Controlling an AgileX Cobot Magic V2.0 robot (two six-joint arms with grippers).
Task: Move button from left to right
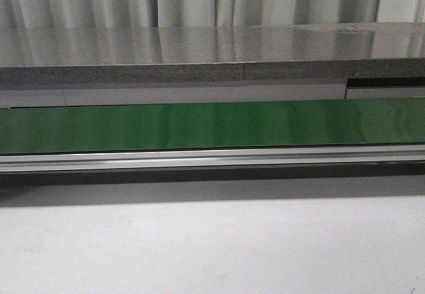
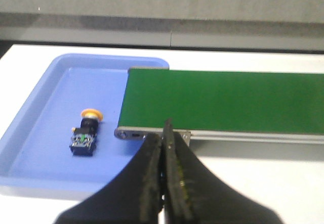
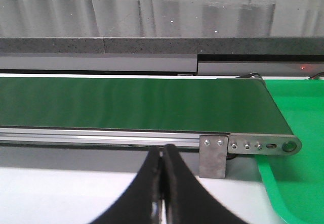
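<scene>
The left gripper (image 2: 163, 133) has its two dark fingers pressed together with nothing between them, hanging above the white table (image 2: 263, 168) just in front of the near end of a green conveyor belt (image 2: 223, 100). Beyond its tips, off to one side, a shallow blue tray (image 2: 30, 133) sits at that end of the belt, partly tucked under it. The button (image 2: 86, 133) lies on its side on the tray floor, yellow-orange head pointing away from the camera, black body with small green and blue marks nearer; it touches neither gripper. The right gripper (image 3: 163, 158) is likewise closed and empty, poised over the table in front of the belt's other end, where a silver bracket (image 3: 212, 155) and roller mount show. Beside that end lies a green tray (image 3: 298, 183). The front view shows only the belt (image 1: 212, 125), its aluminium rail (image 1: 212, 158), a grey counter (image 1: 212, 55) behind, and white table (image 1: 212, 247).
</scene>
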